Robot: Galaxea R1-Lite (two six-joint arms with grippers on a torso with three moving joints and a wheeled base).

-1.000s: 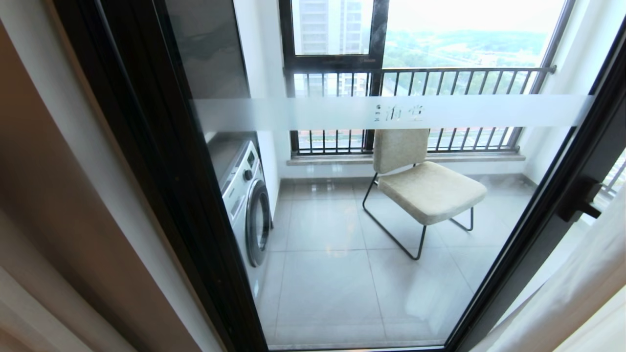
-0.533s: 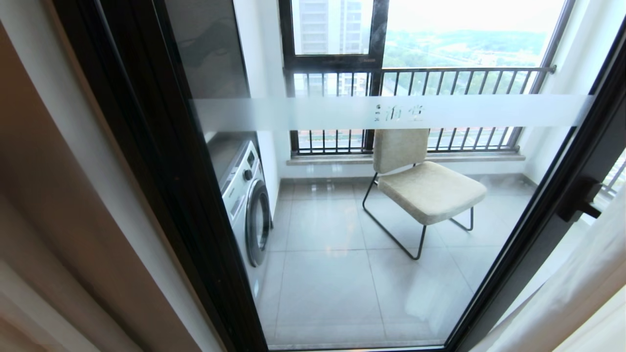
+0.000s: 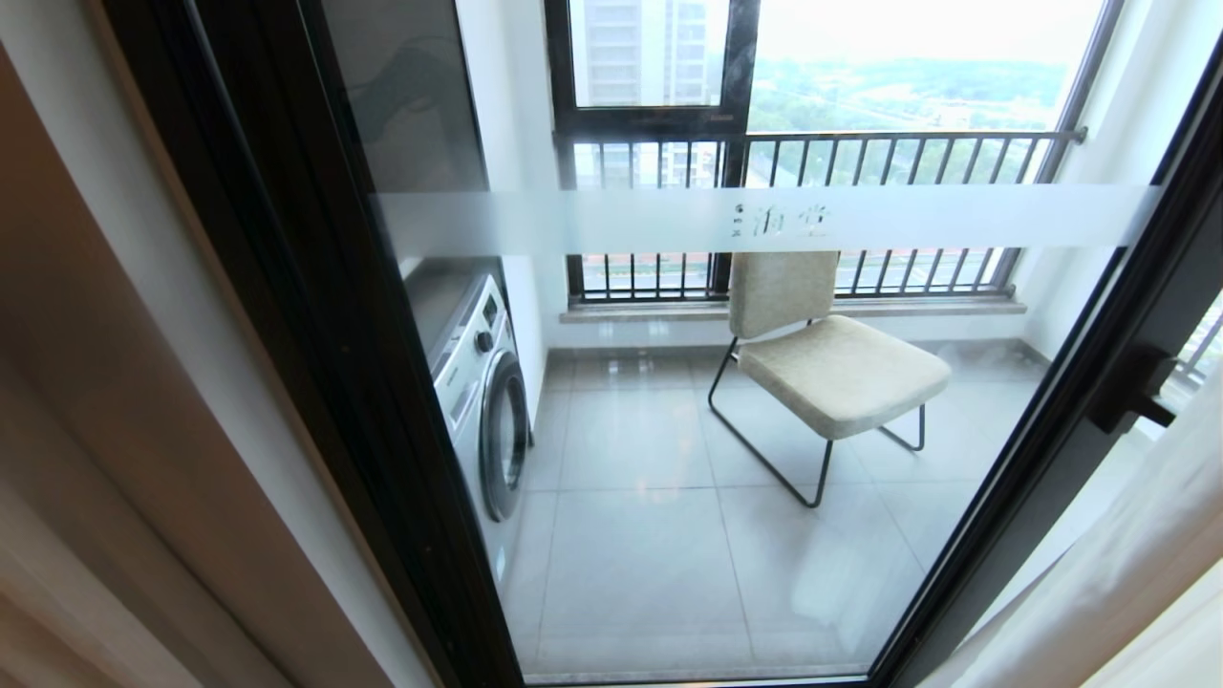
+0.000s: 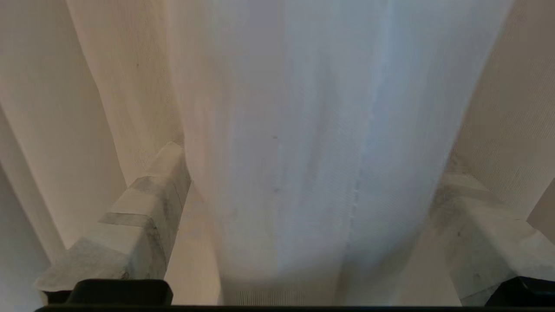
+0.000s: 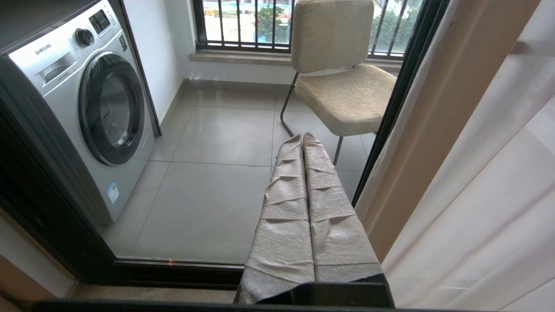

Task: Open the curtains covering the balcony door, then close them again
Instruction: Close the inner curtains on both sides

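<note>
left gripper: jaws spread wide, sheer fold of the curtains between them | right gripper: jaws pressed together, empty, aimed through the balcony door | curtains drawn aside at 9 and 4 o'clock of the glass | behind it: washing machine at 8, chair at 2

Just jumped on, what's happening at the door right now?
The curtains are drawn aside and the balcony door is uncovered, with the chair and washer visible through the glass. The left gripper is open, its fingers straddling a fold of the sheer curtain, with beige drape alongside; it has not closed on it. The right gripper is shut and empty, pointing at the glass low down.
</note>
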